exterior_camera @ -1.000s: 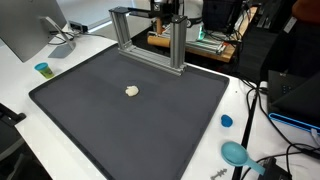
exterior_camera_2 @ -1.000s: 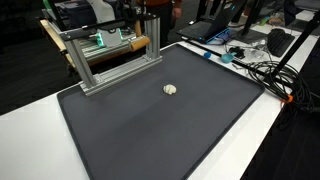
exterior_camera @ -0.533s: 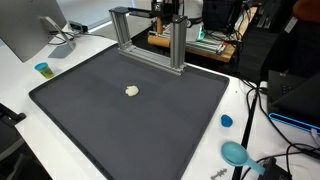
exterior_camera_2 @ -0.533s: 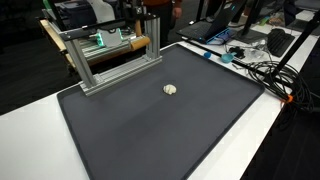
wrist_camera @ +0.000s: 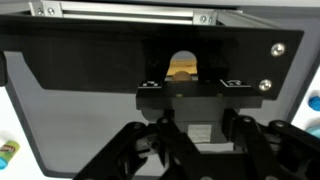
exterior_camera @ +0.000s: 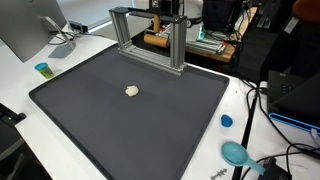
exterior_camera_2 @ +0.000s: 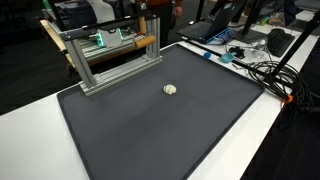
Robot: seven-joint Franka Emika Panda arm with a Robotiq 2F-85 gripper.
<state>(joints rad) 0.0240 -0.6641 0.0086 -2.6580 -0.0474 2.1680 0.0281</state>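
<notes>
Gripper fingers were clenched on the block, which sat behind the frame at the mat's far edge. The block looked stiff, light and sturdy, best pinched across its narrow sides mid-length. Versus a second before, the fingers had closed and the block showed slightly more. The lump was unmoved.

Wood piece mostly hidden behind blk panel; fingers cropped at btm.
</notes>
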